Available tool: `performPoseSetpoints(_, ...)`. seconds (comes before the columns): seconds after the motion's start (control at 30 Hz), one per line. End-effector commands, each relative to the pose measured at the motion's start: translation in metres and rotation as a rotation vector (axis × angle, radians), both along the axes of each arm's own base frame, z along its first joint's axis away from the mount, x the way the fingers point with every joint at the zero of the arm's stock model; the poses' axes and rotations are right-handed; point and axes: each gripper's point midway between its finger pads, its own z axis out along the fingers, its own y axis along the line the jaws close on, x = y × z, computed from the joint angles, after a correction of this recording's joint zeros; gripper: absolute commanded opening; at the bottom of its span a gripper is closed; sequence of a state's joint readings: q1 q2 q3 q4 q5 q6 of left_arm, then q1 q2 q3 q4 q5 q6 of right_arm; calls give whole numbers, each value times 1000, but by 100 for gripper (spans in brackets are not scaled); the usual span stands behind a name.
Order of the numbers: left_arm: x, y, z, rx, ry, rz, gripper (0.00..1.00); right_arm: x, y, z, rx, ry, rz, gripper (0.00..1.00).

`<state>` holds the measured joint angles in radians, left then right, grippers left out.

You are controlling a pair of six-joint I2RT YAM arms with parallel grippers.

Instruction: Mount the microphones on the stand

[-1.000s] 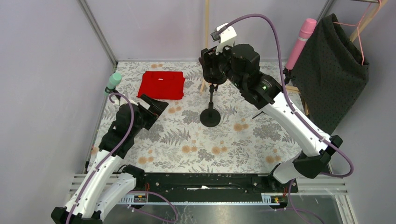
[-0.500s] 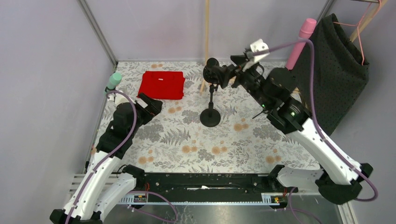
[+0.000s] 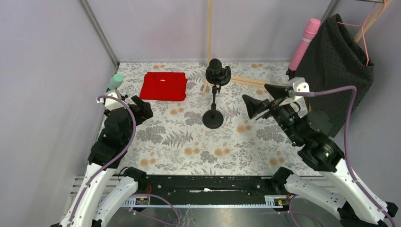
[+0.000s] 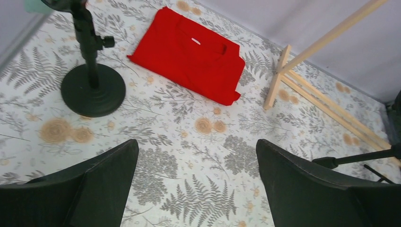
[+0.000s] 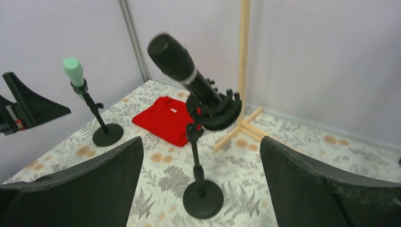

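Observation:
The black microphone (image 3: 216,70) sits tilted in the clip of the middle stand (image 3: 213,118); it also shows in the right wrist view (image 5: 182,64). The mint green microphone (image 3: 115,81) stands on the left stand (image 5: 107,135), and its head shows in the right wrist view (image 5: 73,71). The pink microphone (image 3: 305,40) stands on a stand at the back right. My right gripper (image 3: 265,101) is open and empty, to the right of the middle stand, apart from it (image 5: 201,189). My left gripper (image 3: 140,108) is open and empty, just right of the left stand (image 4: 196,189).
A folded red cloth (image 3: 163,86) lies at the back left. A wooden frame (image 3: 246,80) stands behind the middle stand. A dark dotted cloth (image 3: 338,71) hangs on a hanger at the right. Grey walls close in the floral table (image 3: 198,146).
My right gripper has left the black microphone on the middle stand and drawn back to the right and nearer. My left arm has drawn back a little to the left.

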<state>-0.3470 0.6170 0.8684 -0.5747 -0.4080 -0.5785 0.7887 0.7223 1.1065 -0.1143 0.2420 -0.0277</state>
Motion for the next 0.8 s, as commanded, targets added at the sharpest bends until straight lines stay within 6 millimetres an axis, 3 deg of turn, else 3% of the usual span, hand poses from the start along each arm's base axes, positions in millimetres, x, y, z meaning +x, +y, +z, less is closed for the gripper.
performPoseSetpoints(0.0,-9,17,22,120,-62,11,99,-5,-17,-43,20,120,-62,100)
performPoseSetpoints(0.13,-19,21,23,167,-89,-15,99,-13,-18,-90,14,228,-48,100)
performPoseSetpoints(0.23,-25,22,20,185,-104,-31,99,-18,-22,-111,23,262,-55,100)
performPoseSetpoints(0.57,-32,7,15,210,-178,-152,99,-19,-43,-159,16,320,-152,100)
performPoseSetpoints(0.77,-28,6,9,222,-149,-154,99,-18,-43,-178,-7,338,-162,100)
